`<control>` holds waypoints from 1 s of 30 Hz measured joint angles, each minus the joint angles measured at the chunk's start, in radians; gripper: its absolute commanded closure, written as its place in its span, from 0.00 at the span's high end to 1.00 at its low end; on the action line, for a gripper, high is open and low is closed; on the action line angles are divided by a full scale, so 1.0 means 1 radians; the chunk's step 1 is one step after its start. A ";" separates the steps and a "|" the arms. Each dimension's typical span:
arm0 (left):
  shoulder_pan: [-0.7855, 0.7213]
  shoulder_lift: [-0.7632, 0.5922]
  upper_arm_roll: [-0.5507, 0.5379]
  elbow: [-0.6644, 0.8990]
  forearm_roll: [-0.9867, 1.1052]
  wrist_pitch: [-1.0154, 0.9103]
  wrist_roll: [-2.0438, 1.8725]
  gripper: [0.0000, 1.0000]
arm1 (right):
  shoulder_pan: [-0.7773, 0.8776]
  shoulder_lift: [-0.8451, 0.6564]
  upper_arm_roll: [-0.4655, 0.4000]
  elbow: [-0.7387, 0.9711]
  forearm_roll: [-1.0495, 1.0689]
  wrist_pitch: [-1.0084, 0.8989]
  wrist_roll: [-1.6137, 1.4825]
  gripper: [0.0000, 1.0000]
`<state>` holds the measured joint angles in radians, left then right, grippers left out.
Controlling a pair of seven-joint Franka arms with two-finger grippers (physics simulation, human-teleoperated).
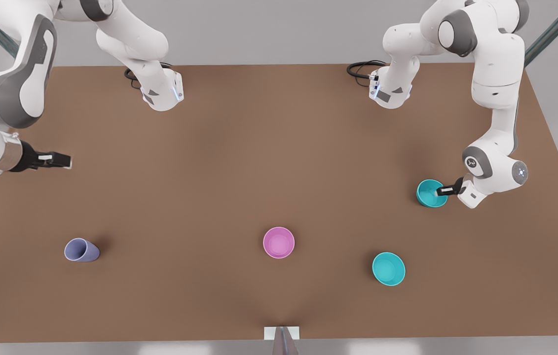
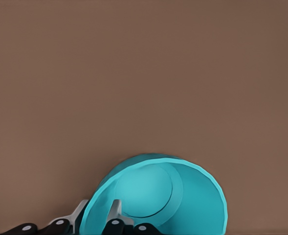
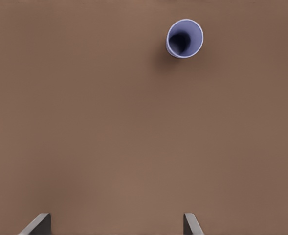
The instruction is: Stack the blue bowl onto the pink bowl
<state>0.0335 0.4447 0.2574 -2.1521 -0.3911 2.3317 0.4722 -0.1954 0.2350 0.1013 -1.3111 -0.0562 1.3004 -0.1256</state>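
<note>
A teal-blue bowl (image 1: 427, 192) is at the front view's right, and my left gripper (image 1: 440, 191) is shut on its rim. In the left wrist view the blue bowl (image 2: 153, 191) has one finger (image 2: 115, 211) inside its wall and the other outside, with the left gripper (image 2: 97, 216) astride the rim. The pink bowl (image 1: 279, 242) stands upright and alone near the table's front middle. My right gripper (image 1: 64, 160) waits open above the table at the front view's left, nothing between its fingertips (image 3: 38, 224).
A second teal bowl (image 1: 388, 268) stands right of the pink one. A lavender cup (image 1: 81, 250) stands upright at the front left, the cup (image 3: 184, 38) mouth facing the right wrist camera. Both arm bases stand at the table's back edge.
</note>
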 measured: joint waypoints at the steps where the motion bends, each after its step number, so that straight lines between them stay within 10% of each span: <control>1: 0.000 0.000 0.000 0.003 0.000 0.000 0.005 0.24 | 0.001 0.007 0.001 0.011 0.000 0.001 -0.003 1.00; 13: -0.260 -0.036 -0.027 0.318 0.010 -0.181 -0.091 0.21 | 0.007 0.033 0.001 0.022 -0.001 0.010 -0.030 1.00; 22: -0.527 0.461 -0.147 1.140 0.011 -0.381 -0.444 0.21 | 0.004 0.042 0.001 0.022 -0.002 0.013 -0.041 1.00; 30: -0.605 0.561 -0.155 1.214 0.018 -0.291 -0.714 0.21 | 0.003 0.044 0.001 0.021 -0.005 0.013 -0.048 1.00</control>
<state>-0.5720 1.0056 0.1028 -0.9381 -0.3727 2.0410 -0.2418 -0.1919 0.2788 0.1023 -1.2905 -0.0613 1.3134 -0.1734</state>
